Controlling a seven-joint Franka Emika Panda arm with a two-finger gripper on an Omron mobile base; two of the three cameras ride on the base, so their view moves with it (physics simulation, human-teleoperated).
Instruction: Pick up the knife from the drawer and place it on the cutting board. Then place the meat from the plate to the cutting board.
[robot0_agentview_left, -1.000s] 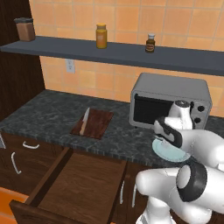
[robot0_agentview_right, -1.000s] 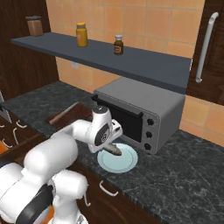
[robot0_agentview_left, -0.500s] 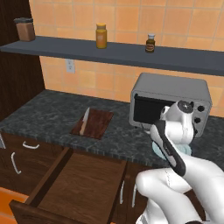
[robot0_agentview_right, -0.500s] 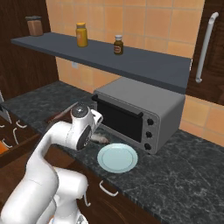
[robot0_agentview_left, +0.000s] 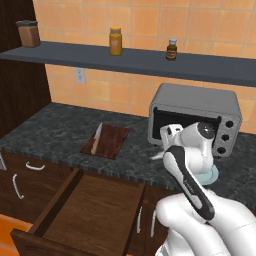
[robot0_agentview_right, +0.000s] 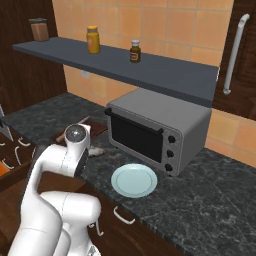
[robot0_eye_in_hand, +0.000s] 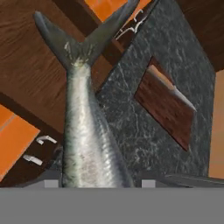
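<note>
the gripper (robot0_eye_in_hand: 94, 175) is clamped on the meat (robot0_eye_in_hand: 83, 131), which is held in the air left of the toaster oven (robot0_agentview_left: 197, 117), its forked tail pointing away from the hand. the knife (robot0_agentview_left: 96, 137) is laid along the left edge of the cutting board (robot0_agentview_left: 107, 141), well left of the toaster oven. the plate (robot0_agentview_right: 133, 180) is seen bare in front of the toaster oven. the drawer (robot0_agentview_left: 85, 212) is pulled open below the counter (robot0_agentview_left: 50, 127), left of and lower than the toaster oven.
</note>
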